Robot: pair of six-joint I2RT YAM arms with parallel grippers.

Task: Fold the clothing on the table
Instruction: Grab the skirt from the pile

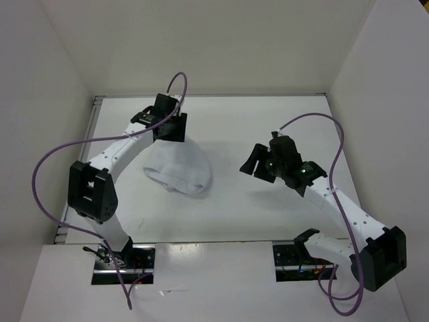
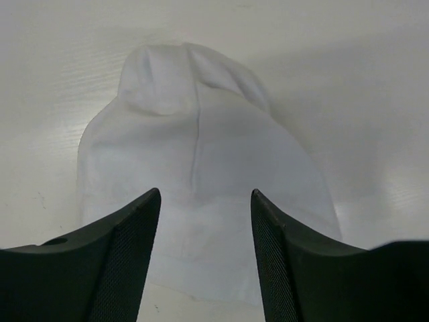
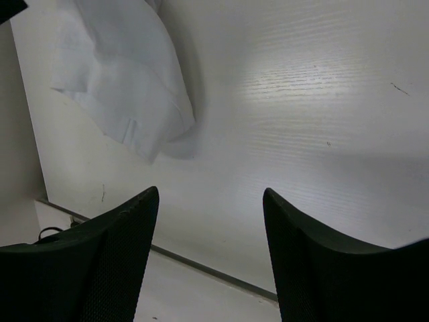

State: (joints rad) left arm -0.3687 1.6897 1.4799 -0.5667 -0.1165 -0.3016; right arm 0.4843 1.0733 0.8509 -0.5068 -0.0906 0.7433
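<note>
White clothing (image 1: 177, 168): limp heap on bench (image 1: 268, 127).
Left pincer (image 2: 205, 194): wide, empty, at clothing's far edge.
Right pincer (image 3: 210, 194): wide, empty, right of clothing.

Right gripper (image 3: 209, 192) hangs over the table (image 3: 315, 114), jaws spread wide, nothing between them. The clothing (image 3: 120, 74) lies rumpled well clear of it, one hemmed corner pointing toward the fingers (image 3: 100, 261).

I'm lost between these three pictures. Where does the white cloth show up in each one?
Top view: the clothing lies centre-left on the table.
Left wrist view: the clothing fills the middle, with table around it.
Right wrist view: the clothing sits top left, with table beside it.
Shared landmark: the white table beneath it.
</note>
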